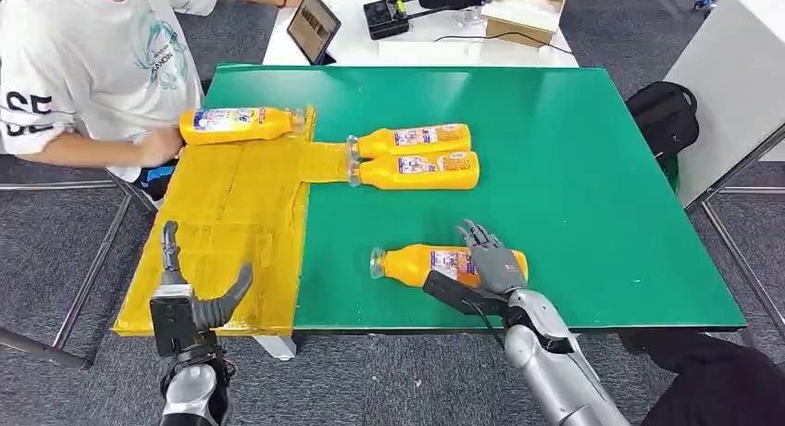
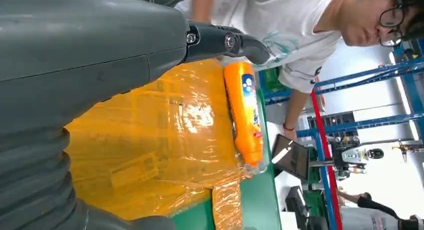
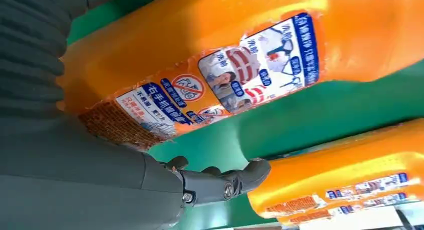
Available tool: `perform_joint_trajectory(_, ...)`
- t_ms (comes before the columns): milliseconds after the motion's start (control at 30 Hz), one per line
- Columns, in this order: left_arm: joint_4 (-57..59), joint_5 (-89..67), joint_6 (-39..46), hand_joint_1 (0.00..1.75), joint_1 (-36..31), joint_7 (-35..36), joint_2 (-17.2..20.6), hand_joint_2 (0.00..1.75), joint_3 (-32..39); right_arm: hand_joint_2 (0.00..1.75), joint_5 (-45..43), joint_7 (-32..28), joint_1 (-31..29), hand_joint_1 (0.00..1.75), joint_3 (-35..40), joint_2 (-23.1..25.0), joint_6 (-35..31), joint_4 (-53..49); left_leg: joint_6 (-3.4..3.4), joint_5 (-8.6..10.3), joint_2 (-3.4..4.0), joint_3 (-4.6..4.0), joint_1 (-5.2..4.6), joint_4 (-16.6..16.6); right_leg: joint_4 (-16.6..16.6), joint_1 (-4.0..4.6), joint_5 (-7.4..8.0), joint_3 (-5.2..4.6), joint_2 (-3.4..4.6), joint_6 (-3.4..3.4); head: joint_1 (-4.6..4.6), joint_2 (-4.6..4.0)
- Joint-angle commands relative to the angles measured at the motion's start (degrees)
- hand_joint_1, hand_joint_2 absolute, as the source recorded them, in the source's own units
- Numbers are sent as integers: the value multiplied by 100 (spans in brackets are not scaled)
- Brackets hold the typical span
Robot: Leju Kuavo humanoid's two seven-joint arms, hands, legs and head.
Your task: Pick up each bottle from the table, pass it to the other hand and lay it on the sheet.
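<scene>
**Head view first: my right hand over the nearest bottle**

Head view: my right hand point(image 1: 493, 259) lies on the label end of the nearest bottle point(image 1: 444, 264), fingers draped over its top, not plainly wrapped round it, so I call the grasp unsettled. This bottle lies on its side on the green table point(image 1: 574, 167), well apart from the yellow sheet point(image 1: 231, 222), its clear cap pointing toward the sheet. Two more bottles point(image 1: 415, 156) lie side by side, touching, farther from me, caps at the sheet's narrow tongue. A fourth bottle point(image 1: 241, 124) lies on the sheet's far edge, beside a person's hand point(image 1: 159, 146). My left hand point(image 1: 190, 301) hovers at the sheet's near edge, fingers spread, holding nothing.

Left wrist view: my thumb point(image 2: 235, 42) is extended over the crinkled sheet; the fourth bottle sits at its rim.

Right wrist view: the nearest bottle's label point(image 3: 225, 85) is close against my palm; my thumb point(image 3: 235, 182) stands clear of it.

My judgement: the plastic body is smooth, rounded and probably full, so fairly heavy, slippery and prone to roll. I would grip mid-body across the label, thumb opposing fingers, leaving the neck end free for the left hand.
</scene>
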Motion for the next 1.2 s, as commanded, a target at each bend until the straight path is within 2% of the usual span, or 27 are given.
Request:
perform_joint_trajectory(33, 409, 4, -78, 0, -152, 70, 51, 175, -12, 175, 184, 285, -490, 0, 14, -185, 103, 990, 6, 0, 3, 13, -1, -5, -7, 1, 1, 14, -1, -9, 0, 0)
perform_joint_trajectory(267, 586, 90, -126, 0, -269, 103, 77, 175, 37, 175, 31, 95, -968, 0, 529, -503, 1054, 1514, 12, 0, 7, 25, -2, -11, -13, 3, 5, 27, 0, -14, 2, 0)
perform_joint_trajectory(300, 642, 100, -144, 0, -305, 103, 87, 175, 26, 175, -37, 61, -1045, 59, 620, -545, 1230, 1641, 9, 1, -1, 21, -1, -9, -11, 2, 4, 25, -6, -9, 2, 0)
perform_joint_trajectory(333, 690, 113, -139, 0, -337, 99, 82, 175, 29, 175, -56, 41, -1095, 59, 657, -568, 1254, 1724, 8, 3, -3, 18, -2, -8, -9, 1, 5, 20, -7, -6, 0, 0)
perform_joint_trajectory(367, 690, 113, -139, 0, -337, 99, 82, 175, 29, 175, -56, 41, -1095, 96, 657, -568, 1254, 1724, 11, 3, 0, 25, 1, -10, -14, 5, 7, 27, -7, -12, 2, 0)
perform_joint_trajectory(400, 755, 131, -156, 0, -373, 96, 85, 175, 7, 175, -94, -3, -1186, 169, 752, -586, 1336, 1890, 12, 3, -3, 29, -1, -12, -16, 4, 6, 33, -10, -14, 2, 0)
perform_joint_trajectory(433, 781, 144, -159, 0, -388, 92, 84, 175, -4, 175, -115, -23, -1236, 175, 821, -597, 1368, 1977, 14, 3, 1, 32, -1, -14, -19, 6, 7, 35, -8, -17, 2, 0)
perform_joint_trajectory(600, 915, 199, -180, 0, -457, 85, 74, 175, -72, 175, -318, -115, -1354, 175, 1013, -596, 1453, 2268, 9, 6, -8, 39, 1, -10, -17, 4, 8, 39, -12, -6, 2, 0)
perform_joint_trajectory(867, 900, 248, -155, 0, -431, 89, 81, 175, -114, 175, -558, -206, -1273, 175, 976, -434, 1190, 2263, 10, 4, -4, 62, 2, -12, -27, 5, 9, 48, -8, -5, 2, 0)
perform_joint_trajectory(967, 799, 279, -161, 0, -369, 94, 88, 175, -141, 175, -930, -384, -1089, 175, 681, -293, 729, 1946, 11, 0, -3, 72, 3, -9, -25, 7, 6, 74, -9, -5, 4, 0)
perform_joint_trajectory(1067, 614, 304, -173, 0, -245, 100, 54, 175, -179, 175, -1316, -778, -609, 175, 38, 86, -163, 1050, 10, 1, 3, 76, 3, -9, -25, 7, 8, 75, -3, -8, 2, 0)
perform_joint_trajectory(1133, 492, 303, -220, 0, -179, 104, 25, 175, -232, 175, -1273, -944, -348, 175, -135, 256, -477, 431, 8, -2, 7, 73, 4, -6, -21, 7, 6, 75, 2, -5, 2, 0)
perform_joint_trajectory(1200, 479, 302, -217, 0, -177, 117, 20, 175, -238, 175, -1235, -867, -329, 175, -122, 279, -477, 344, 9, -3, 19, 66, 2, -7, -17, 7, 8, 64, 10, -12, 7, 0)
